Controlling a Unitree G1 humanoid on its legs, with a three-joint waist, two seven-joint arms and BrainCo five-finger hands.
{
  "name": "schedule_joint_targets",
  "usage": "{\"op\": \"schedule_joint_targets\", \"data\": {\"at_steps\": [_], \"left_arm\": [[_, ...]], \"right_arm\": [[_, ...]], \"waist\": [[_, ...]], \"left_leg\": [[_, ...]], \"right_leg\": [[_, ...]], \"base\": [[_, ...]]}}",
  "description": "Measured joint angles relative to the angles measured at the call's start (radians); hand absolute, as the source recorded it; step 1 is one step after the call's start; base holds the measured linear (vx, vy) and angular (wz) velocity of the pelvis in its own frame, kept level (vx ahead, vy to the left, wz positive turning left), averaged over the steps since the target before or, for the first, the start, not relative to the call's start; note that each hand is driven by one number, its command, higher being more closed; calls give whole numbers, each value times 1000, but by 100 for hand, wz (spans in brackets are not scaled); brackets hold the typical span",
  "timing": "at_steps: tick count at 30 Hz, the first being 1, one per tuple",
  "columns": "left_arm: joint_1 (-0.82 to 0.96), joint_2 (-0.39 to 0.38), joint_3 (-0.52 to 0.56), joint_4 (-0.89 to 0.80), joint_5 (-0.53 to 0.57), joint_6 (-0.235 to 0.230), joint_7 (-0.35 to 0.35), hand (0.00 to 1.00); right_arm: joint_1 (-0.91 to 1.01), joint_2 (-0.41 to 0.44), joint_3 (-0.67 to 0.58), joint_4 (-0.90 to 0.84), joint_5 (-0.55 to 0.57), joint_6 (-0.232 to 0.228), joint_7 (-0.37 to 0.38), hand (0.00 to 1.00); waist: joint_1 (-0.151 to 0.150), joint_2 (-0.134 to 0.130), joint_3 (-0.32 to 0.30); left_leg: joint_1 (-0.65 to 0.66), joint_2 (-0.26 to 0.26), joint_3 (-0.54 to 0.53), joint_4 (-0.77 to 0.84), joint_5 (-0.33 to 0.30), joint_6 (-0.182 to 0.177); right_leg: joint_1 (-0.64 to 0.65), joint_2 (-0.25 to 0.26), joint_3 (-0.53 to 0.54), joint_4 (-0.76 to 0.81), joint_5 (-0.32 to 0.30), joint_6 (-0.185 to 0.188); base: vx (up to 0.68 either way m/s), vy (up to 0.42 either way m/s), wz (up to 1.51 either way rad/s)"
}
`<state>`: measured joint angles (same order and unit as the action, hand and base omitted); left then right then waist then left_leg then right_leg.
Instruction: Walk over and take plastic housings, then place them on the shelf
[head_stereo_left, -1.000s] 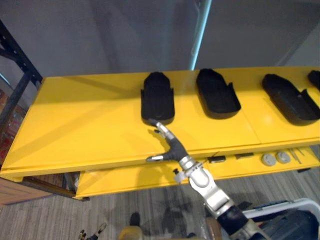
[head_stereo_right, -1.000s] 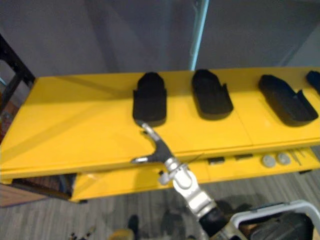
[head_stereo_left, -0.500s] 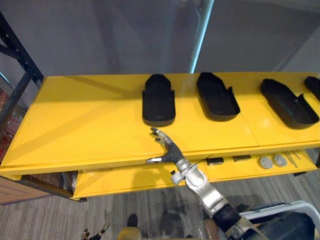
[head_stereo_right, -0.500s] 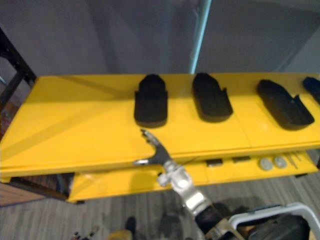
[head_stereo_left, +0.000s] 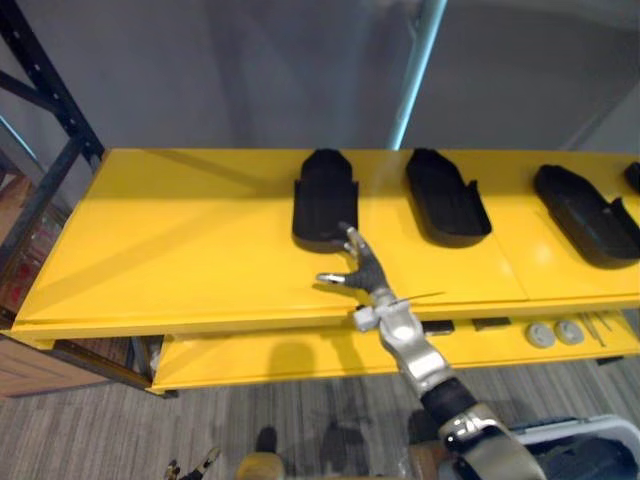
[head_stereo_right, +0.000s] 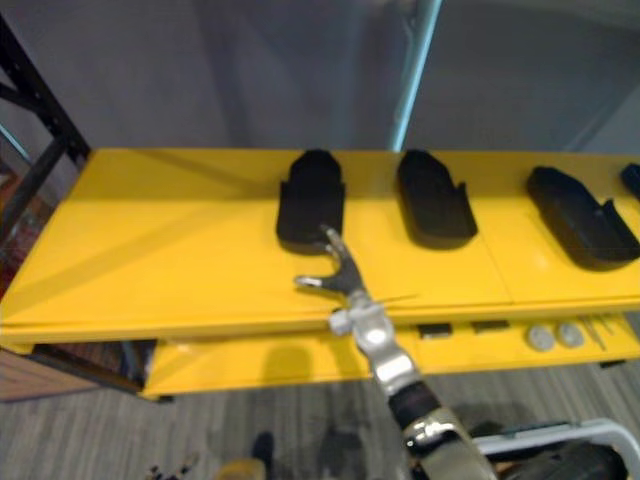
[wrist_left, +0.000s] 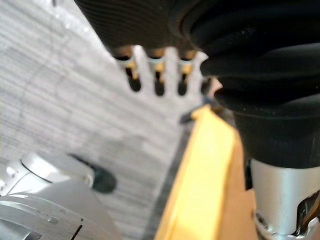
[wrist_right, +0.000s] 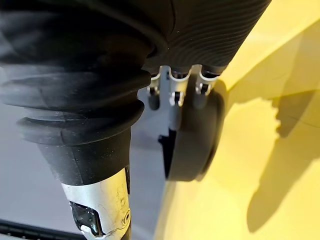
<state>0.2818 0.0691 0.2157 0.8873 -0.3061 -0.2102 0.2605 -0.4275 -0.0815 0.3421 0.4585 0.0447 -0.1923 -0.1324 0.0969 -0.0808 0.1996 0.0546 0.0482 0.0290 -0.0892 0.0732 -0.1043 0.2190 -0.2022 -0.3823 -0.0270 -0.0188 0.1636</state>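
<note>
Four black housings lie in a row on the yellow shelf (head_stereo_left: 180, 240), all toward its far side. The left housing (head_stereo_left: 325, 195) lies lengthwise from near to far with its broad end nearest. The second housing (head_stereo_left: 447, 195) is just to its right and apart from it. The third housing (head_stereo_left: 585, 212) is further right, and the fourth housing (head_stereo_left: 634, 176) is cut off by the right edge.

The right hand (head_stereo_left: 367, 273) is over the shelf's near half, just near of the left housing. It is released and holds nothing, with its fingers (head_stereo_left: 350, 238) straight and pointing far and its thumb spread to the left. The fingertips reach the housing's near end, but I cannot tell whether they touch it. In the right wrist view the same broad end (wrist_right: 192, 142) shows just past the fingers.

The left hand (wrist_left: 158, 75) shows in its own wrist view above the grey floor (wrist_left: 60, 110), beside a yellow edge (wrist_left: 200, 175). Its fingers hang loose in a row and grasp nothing.

Below the shelf's near edge a lower shelf (head_stereo_left: 260, 360), also yellow, juts out toward the robot. Two grey discs (head_stereo_left: 540, 335) sit side by side on its right part, and small dark parts (head_stereo_left: 490, 323) lie left of them. A black rack post (head_stereo_left: 45, 90) stands at the far left. A pale pole (head_stereo_left: 420, 70) rises behind the shelf against the grey wall (head_stereo_left: 200, 70).
</note>
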Motion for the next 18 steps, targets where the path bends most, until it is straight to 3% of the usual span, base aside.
{"op": "schedule_joint_targets", "data": {"at_steps": [8,18], "left_arm": [[-6,-1,5,-2,1,1,-1,0],[-7,-3,7,-3,1,1,-4,0]], "right_arm": [[-20,2,-20,61,-16,5,-1,0],[-70,4,-56,108,-29,18,-59,0]], "waist": [[1,23,14],[7,24,15]], "left_leg": [[12,-4,-20,-1,-3,-4],[10,-6,-20,0,0,0]], "right_leg": [[25,0,-27,-3,-11,-11],[25,-3,-30,-3,-11,-3]], "base": [[-14,-11,6],[13,-7,1]]}}
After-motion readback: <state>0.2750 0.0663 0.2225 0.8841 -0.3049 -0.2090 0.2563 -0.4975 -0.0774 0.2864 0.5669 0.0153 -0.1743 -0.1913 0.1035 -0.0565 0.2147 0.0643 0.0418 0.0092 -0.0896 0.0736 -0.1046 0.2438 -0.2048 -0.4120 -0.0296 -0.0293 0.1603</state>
